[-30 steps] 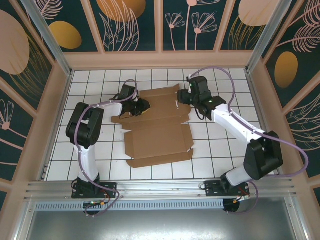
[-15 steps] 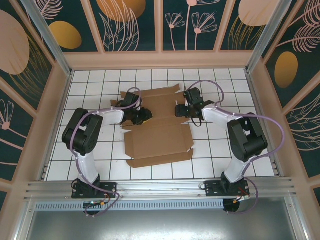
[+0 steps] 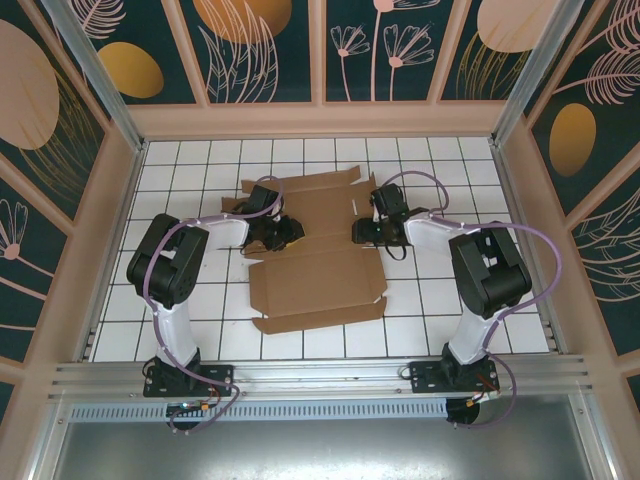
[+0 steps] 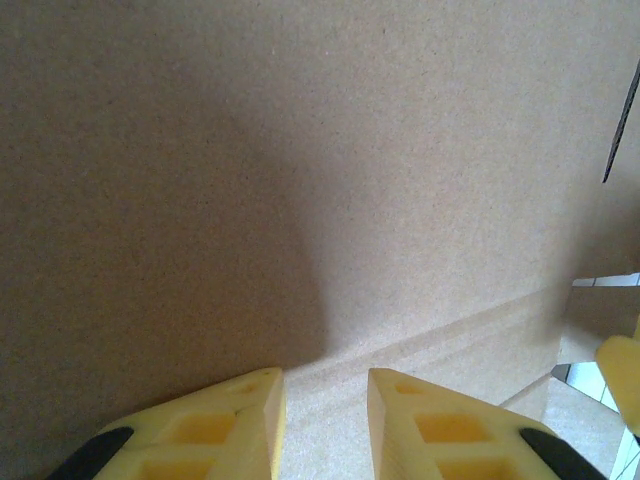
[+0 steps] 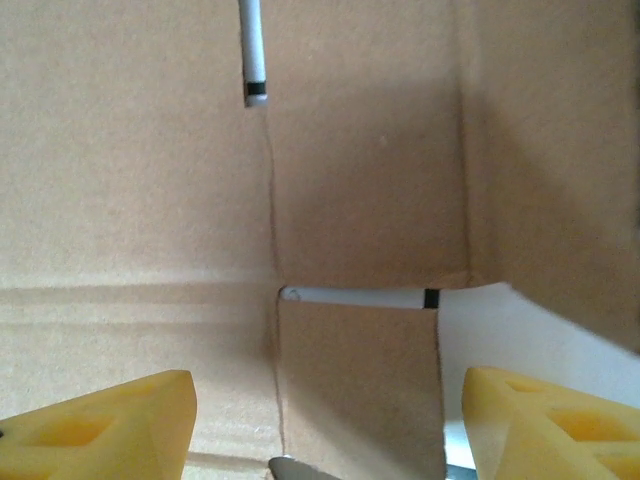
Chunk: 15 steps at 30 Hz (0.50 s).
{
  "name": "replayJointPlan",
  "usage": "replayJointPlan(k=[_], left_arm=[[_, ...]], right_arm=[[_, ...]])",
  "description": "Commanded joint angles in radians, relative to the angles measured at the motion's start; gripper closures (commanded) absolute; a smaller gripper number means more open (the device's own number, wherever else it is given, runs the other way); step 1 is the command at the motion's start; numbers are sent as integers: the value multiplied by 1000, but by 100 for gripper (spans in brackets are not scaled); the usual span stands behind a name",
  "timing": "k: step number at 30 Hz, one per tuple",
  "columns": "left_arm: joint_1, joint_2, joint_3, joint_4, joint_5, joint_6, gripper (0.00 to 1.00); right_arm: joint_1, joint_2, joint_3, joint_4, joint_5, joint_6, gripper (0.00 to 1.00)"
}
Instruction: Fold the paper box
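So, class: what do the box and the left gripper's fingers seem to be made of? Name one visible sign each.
Box: brown cardboard, matte; speckled fibrous grain and pressed crease lines.
Fingers: yellow, probably plastic, matte; moulded hollow pockets, though the look leaves the exact material open.

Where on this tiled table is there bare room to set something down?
Free: the table's far tile row between the paper box and back wall; tiles along its side edges. Crowded: mid-table, where the left gripper and right gripper sit at the box.

White tiled floor, floral teal walls
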Motion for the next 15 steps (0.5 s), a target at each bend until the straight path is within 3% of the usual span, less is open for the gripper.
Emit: replayJointPlan(k=[1,7,15], left_arm=[[1,46,-2,-17,-27,18,71],[1,46,-2,-13,-29,22,72],[1,40,-2,-13,-30,28,73]], right_arm=[[13,7,-18,45,-74,32,29],[53,-37,-12,58,-91,29,33],[100,20,22,26,-36,-2,37]])
